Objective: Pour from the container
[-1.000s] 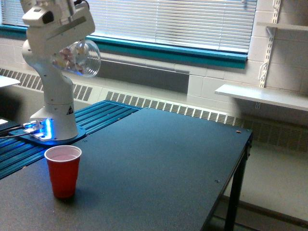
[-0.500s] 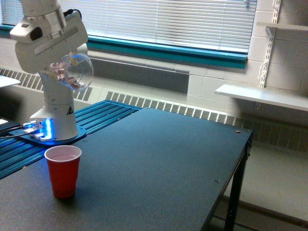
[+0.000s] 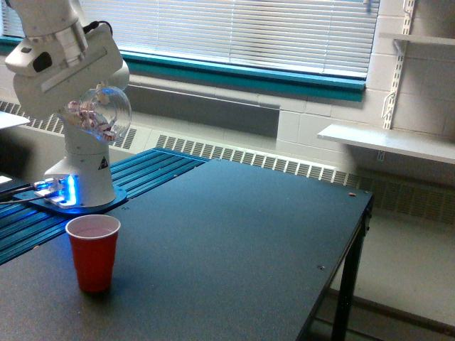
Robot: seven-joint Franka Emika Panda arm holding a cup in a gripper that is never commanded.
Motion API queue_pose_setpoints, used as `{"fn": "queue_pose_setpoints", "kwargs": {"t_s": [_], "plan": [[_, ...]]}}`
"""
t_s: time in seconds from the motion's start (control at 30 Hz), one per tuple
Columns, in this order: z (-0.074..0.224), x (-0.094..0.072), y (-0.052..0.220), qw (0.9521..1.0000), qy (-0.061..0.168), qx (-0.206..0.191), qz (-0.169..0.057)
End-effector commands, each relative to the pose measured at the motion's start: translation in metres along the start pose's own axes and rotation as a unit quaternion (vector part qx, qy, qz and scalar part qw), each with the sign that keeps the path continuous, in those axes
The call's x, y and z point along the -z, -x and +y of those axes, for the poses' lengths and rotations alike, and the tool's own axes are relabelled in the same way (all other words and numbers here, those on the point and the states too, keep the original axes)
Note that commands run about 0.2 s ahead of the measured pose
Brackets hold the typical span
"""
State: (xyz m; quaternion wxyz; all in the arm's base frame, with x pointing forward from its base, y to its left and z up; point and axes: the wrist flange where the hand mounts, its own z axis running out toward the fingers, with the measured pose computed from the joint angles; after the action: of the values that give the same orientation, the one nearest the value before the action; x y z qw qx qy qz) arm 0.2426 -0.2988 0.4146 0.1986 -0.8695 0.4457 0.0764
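Closest to the camera is the red cup (image 3: pixel 93 253), standing upright on the dark table (image 3: pixel 234 249) toward the exterior view's left, open mouth up, white inside. Looks like the obvious target, though the task line doesn't actually name one.

Further back and higher up is the container (image 3: pixel 103 116), the little clear cup, tipped over well past upright with small wrapped candies showing through its wall. It hangs in the air above and a bit behind the red cup, well apart from it, nothing spilling that I can see. The gripper (image 3: pixel 67 74) has it, but the white hand blocks the fingers, so I honestly can't tell how they sit around the cup.

Behind that is the arm's base (image 3: pixel 84 170) with the blue light, then the window blinds (image 3: pixel 249 28) and wall shelves (image 3: pixel 387 142).

My take: the pour hasn't started landing yet. To do it well I'd line the clear cup's lip up over the red cup's mouth first, come lower so the candies don't bounce off the rim, then tip slowly. Wrapped candies tend to let go in a clump, so a gentle roll beats a quick flip
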Motion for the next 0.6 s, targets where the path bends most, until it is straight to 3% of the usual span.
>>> {"fn": "queue_pose_setpoints", "kwargs": {"t_s": [0.03,0.33,0.6], "plan": [[0.002,-0.003,0.006,0.9999,-0.008,0.014,0.005],[0.004,0.0,0.016,0.9992,-0.029,0.026,0.01],[0.014,-0.003,0.021,0.9986,-0.044,0.015,-0.025]]}}
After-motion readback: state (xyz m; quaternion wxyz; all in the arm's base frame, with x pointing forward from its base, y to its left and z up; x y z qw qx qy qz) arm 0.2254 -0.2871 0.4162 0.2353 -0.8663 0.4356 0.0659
